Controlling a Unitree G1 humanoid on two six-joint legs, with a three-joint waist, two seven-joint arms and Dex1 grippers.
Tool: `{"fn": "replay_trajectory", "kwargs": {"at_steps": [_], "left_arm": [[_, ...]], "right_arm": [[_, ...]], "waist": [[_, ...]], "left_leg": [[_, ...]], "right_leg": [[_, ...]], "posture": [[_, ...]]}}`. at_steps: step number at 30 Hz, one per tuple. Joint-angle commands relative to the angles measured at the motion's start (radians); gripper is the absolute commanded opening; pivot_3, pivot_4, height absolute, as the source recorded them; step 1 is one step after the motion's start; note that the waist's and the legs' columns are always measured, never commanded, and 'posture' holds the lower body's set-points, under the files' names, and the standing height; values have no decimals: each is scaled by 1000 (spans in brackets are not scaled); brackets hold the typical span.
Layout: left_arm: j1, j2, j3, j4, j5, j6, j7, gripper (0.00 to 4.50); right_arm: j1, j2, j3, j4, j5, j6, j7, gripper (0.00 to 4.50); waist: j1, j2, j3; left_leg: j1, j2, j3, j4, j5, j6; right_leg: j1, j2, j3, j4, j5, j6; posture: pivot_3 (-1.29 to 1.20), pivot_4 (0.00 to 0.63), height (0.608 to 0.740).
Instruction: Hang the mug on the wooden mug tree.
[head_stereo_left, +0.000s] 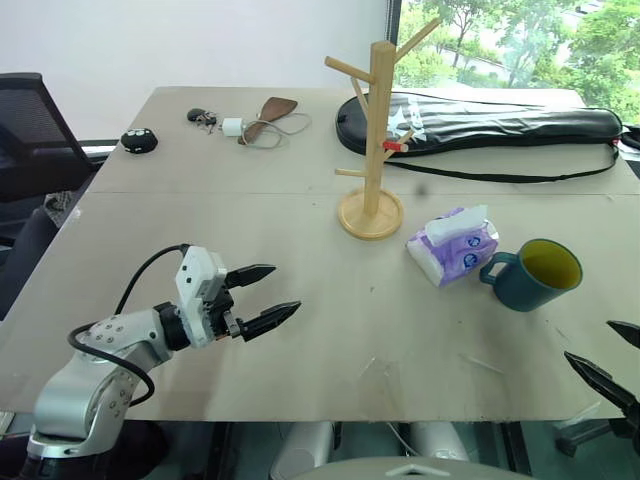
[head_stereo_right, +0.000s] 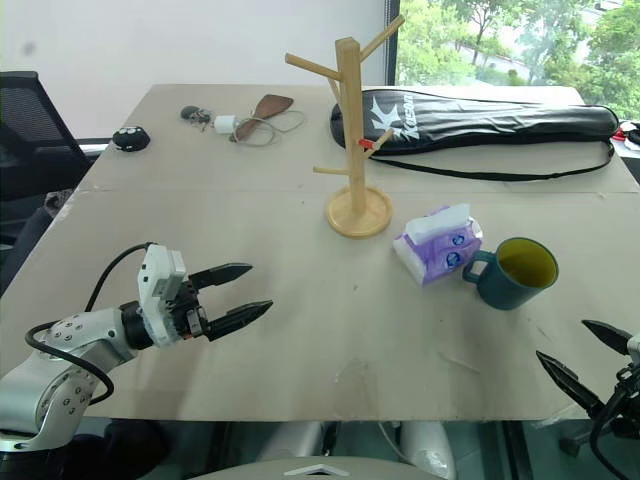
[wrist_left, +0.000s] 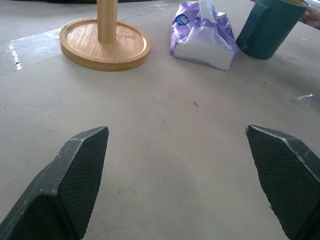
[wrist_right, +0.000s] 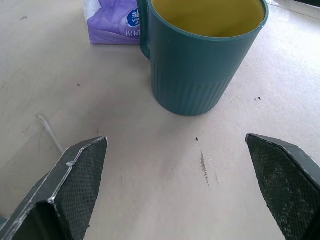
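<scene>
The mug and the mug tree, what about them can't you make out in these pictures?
- The mug: its handle sits against the tissue pack; the head views cannot settle whether they touch.
- The wooden mug tree: the left wrist view's top edge cuts off the pegs.
- The right gripper: the head views' edge cuts off its body.

Left gripper (head_stereo_left: 272, 291) and right gripper (head_stereo_right: 590, 361) both hover with jaws spread wide, nothing between them.

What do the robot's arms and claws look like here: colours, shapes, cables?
The left arm is silver-grey with rounded joints, a black cable looping over it and a white block at the wrist. Both the left claw and the right claw have two black, pointed fingers with cross-hatched inner faces.
</scene>
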Motion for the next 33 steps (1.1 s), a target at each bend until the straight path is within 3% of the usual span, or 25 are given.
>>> {"fn": "replay_trajectory", "kwargs": {"at_steps": [1,4,7,9,12,19,25,28,33], "left_arm": [[-29,25,8,-8,-28,-6,-38,4500],[-79,48,10,-22,-69,0,-88,4500],[-107,57,4,-35,-66,-17,-103,4500],[-121,62,2,-50,-93,-4,-115,4500],[-131,71,-7,-48,-105,-7,-148,4500],[-130,81,14,-38,-147,0,-183,4500],[-80,90,54,-68,-172,-6,-197,4500],[-40,92,83,-81,-175,-20,-207,4500],[-6,94,95,-95,-169,-22,-204,4500]], "right_arm": [[-34,7,11,-129,74,37,-75,4490],[-99,-11,118,-332,172,139,-211,4490],[-159,-50,192,-412,200,219,-306,4490],[-260,-125,293,-450,145,306,-435,4490],[-441,-181,470,-451,107,400,-514,4490],[-838,-115,870,-214,-175,453,-664,4490],[-969,-54,1021,-2,-351,396,-653,4490],[-1024,-8,1092,78,-422,364,-632,3777],[-1031,28,1116,78,-442,322,-557,1566]], "waist": [[0,0,0],[-6,0,0],[-5,1,0],[-7,-1,0],[-12,-2,1],[-27,-3,2],[-25,-3,2],[-30,-3,2],[-27,-3,2]], "left_leg": [[0,0,0,0,0,0],[0,1,0,0,0,0],[1,2,-1,0,0,0],[0,1,0,1,2,-3],[-1,0,-1,1,2,-4],[-4,0,-2,1,3,-5],[-6,0,-2,1,3,-5],[-6,0,-1,1,3,-5],[-6,0,-2,1,3,-5]], "right_leg": [[0,0,0,0,0,0],[0,0,0,1,0,0],[0,2,-1,1,0,-1],[0,2,-1,0,1,-1],[-1,1,-1,-1,1,-1],[-3,2,-2,-1,1,-1],[-5,1,-2,-1,1,-1],[-6,1,-1,-1,1,-1],[-6,1,-2,0,1,-1]], "posture": [[0,150,738],[0,150,738],[0,150,738],[0,150,738],[0,150,738],[0,150,738],[0,150,738],[0,150,738],[0,150,738]]}}
